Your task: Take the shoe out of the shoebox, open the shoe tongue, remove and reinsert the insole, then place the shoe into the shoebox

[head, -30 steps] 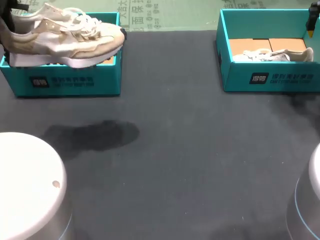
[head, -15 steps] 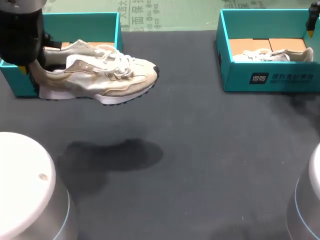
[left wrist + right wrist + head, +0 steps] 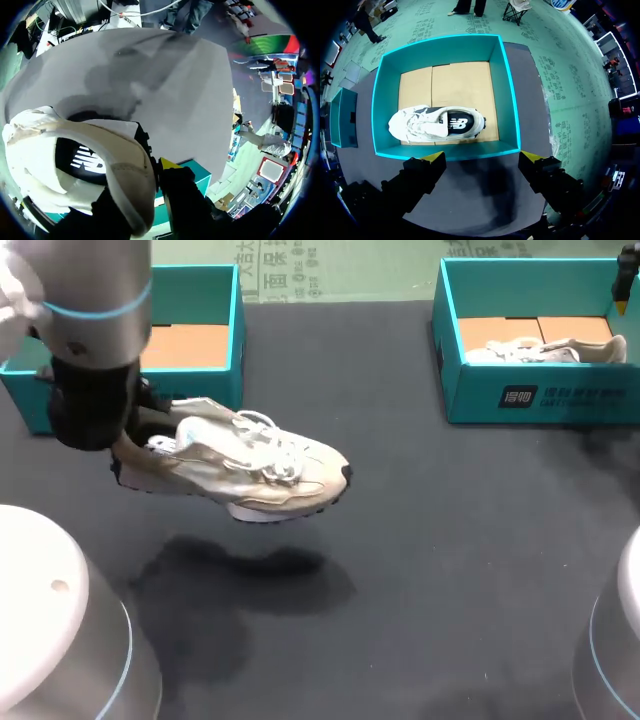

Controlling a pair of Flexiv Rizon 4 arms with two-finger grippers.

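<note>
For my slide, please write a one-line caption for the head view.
The left hand holds a beige sneaker by its heel above the dark table, beside the empty teal shoebox.

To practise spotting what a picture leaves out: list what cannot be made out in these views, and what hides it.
- Right gripper: head view, nearly all cut off by the edge.
- Toe of the shoe: left wrist view, hidden behind its own tongue and collar.
</note>
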